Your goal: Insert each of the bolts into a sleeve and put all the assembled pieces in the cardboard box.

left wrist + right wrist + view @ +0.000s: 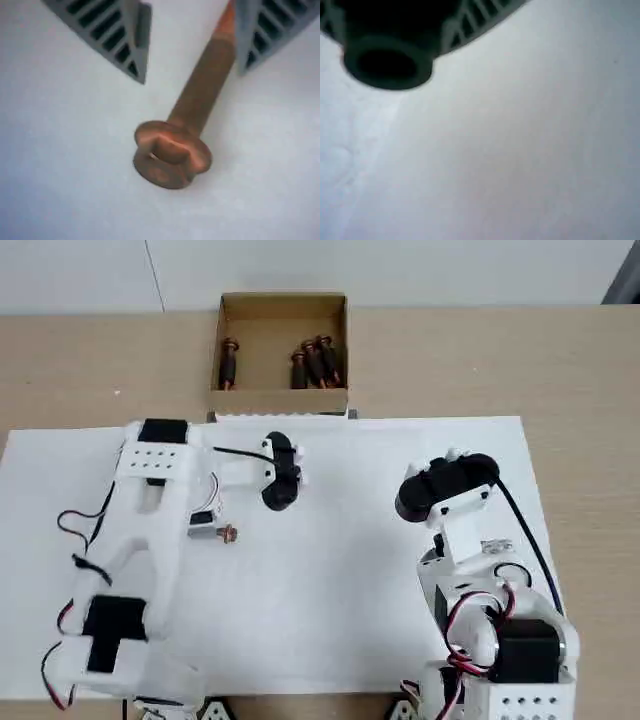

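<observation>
L gripper point(192, 72) is low over the white paper point(350, 590), jaws spread wide, w/ the bolt point(172, 155) lying flat on the sheet, its shank running up btwn them just beside one finger. R gripper point(420, 25) hangs over the paper's right side, clamped on a black sleeve point(387, 62) (open end toward the wrist cam). Cardboard box point(283, 302) sits past the paper's far edge, four assembled pieces point(313, 362) inside.
</observation>
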Available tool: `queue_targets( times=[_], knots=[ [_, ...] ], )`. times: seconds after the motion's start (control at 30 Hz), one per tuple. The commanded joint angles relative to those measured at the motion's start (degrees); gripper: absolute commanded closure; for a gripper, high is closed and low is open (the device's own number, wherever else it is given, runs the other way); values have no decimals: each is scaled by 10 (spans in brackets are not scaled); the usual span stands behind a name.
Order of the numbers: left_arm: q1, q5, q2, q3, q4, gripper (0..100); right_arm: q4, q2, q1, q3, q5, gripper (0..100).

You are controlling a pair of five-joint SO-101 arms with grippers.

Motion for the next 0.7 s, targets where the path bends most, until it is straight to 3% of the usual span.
queue_targets(
  times=[0.0, 0.47, 0.67],
  knots=[
    [3, -16, 13, -25, -4, 883, -15, -5, 4, -4, -2, 991],
    [4, -13, 98, -26, -61, 890, -15, -5, 3, -4, -2, 994],
    [4, -13, 104, -26, -57, 994, -15, -5, 3, -4, -2, 995]
  ],
)
